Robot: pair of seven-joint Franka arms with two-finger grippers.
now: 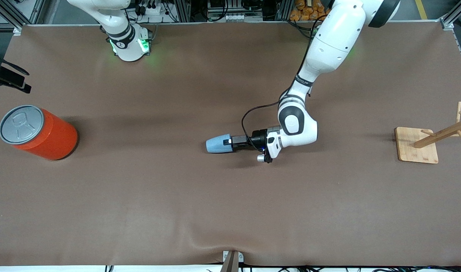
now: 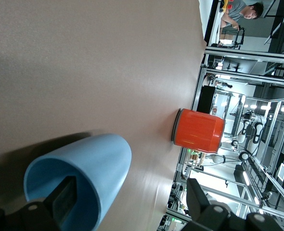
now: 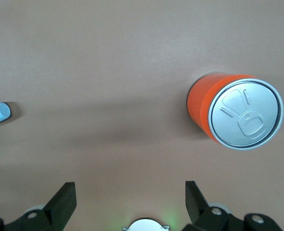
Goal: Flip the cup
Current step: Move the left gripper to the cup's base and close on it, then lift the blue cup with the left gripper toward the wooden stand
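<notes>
Cup point(image 1: 218, 144) lies on its side mid-desk point(image 1: 177, 207), base toward the can point(image 1: 37, 132). Left pincer point(image 1: 230, 142) clenched on the cup's rim wall, one finger point(image 2: 62, 202) inside the mouth. Right pincer point(image 3: 127, 202) released, waiting high near its base.

Judgement: to flip well, hold firm, lift clear of the desk, then roll the wrist until the cup's axis is vertical before lowering.

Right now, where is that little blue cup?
The cup lies on its side near the middle of the table, with the left end effector at its rim, one finger inside. The orange can stands toward the right arm's end.
</notes>
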